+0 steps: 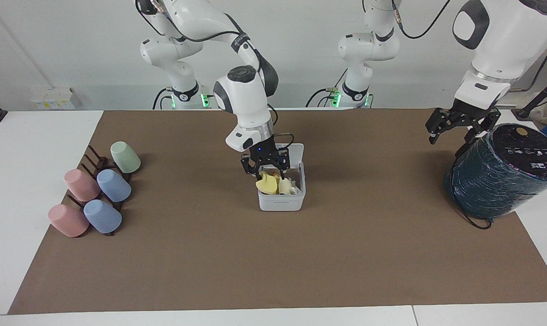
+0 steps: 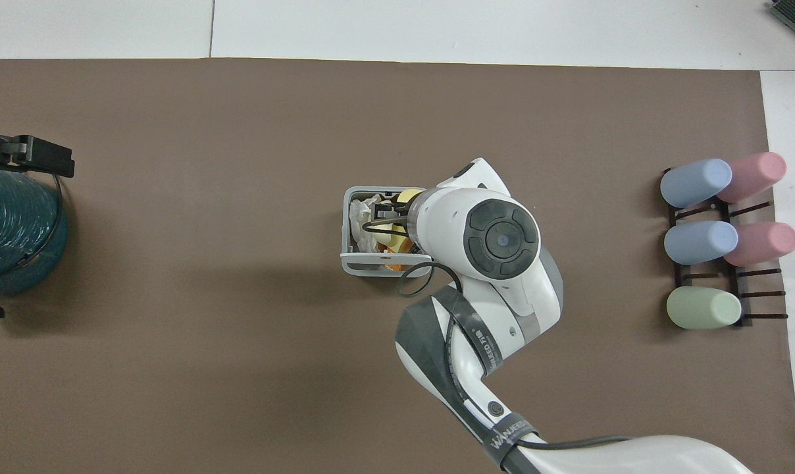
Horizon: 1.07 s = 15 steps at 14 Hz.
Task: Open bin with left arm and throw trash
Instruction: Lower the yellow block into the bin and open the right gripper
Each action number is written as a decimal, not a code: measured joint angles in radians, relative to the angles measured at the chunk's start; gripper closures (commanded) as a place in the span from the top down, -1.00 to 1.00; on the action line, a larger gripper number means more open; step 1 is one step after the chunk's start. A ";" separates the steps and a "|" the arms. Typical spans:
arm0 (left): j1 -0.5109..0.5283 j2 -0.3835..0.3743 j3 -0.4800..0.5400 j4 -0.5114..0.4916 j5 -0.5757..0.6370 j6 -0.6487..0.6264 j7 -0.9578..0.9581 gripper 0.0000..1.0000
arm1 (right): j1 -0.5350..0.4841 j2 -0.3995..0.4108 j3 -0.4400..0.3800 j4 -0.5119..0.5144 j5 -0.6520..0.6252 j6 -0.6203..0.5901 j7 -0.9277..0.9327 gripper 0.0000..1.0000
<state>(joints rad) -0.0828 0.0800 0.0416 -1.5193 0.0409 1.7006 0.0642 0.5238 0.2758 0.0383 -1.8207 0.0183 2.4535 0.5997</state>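
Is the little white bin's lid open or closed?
Open. The bin's lid stands up at the edge nearer the robots, and yellow trash shows inside.

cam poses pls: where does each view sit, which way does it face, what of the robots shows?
Facing view: high across the table, facing the robots; both bases and arms show, right gripper over the bin, left gripper by the teal cylinder.
Overhead view: above the robots' end, looking steeply down; right arm, left gripper's tip.
Shared: bin, trash, cups, mirrored half a turn.
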 measured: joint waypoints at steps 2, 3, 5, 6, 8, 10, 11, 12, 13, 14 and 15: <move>-0.001 -0.006 -0.004 -0.021 0.000 0.014 0.001 1.00 | 0.011 0.000 0.000 0.012 0.001 0.000 0.002 0.57; -0.002 -0.011 -0.005 -0.031 0.000 0.020 0.001 1.00 | 0.015 0.001 0.000 0.014 0.001 0.000 0.009 0.75; -0.002 -0.021 -0.006 -0.043 0.000 0.028 0.001 1.00 | 0.020 0.002 0.000 0.016 0.001 0.000 0.029 1.00; -0.002 -0.024 -0.006 -0.046 0.000 0.029 0.002 1.00 | 0.019 0.002 -0.002 0.018 0.001 0.000 0.033 1.00; -0.002 -0.026 -0.006 -0.047 0.000 0.030 0.003 1.00 | 0.014 0.002 -0.014 0.025 0.001 -0.003 0.033 1.00; -0.003 -0.026 -0.007 -0.047 0.000 0.032 0.003 1.00 | 0.008 0.002 -0.023 0.039 0.001 -0.009 0.033 1.00; -0.003 -0.026 -0.007 -0.047 0.000 0.032 0.003 1.00 | 0.006 0.002 -0.023 0.046 0.001 -0.012 0.033 1.00; -0.003 -0.026 -0.007 -0.047 0.000 0.033 0.003 1.00 | 0.005 0.002 -0.023 0.050 0.000 -0.012 0.033 1.00; -0.003 -0.026 -0.008 -0.047 0.000 0.035 0.003 1.00 | 0.001 0.002 -0.024 0.052 -0.001 -0.012 0.032 1.00; -0.003 -0.026 -0.009 -0.047 0.000 0.038 0.003 1.00 | -0.008 0.002 -0.024 0.052 -0.001 -0.011 0.028 1.00; -0.003 -0.026 -0.010 -0.048 -0.001 0.042 0.004 1.00 | -0.019 0.003 -0.025 0.052 -0.001 -0.006 0.020 0.97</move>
<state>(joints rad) -0.0859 0.0538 0.0316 -1.5674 0.0403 1.7424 0.0678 0.5052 0.2792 0.0136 -1.7690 0.0170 2.4478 0.6193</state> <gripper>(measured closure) 0.000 0.000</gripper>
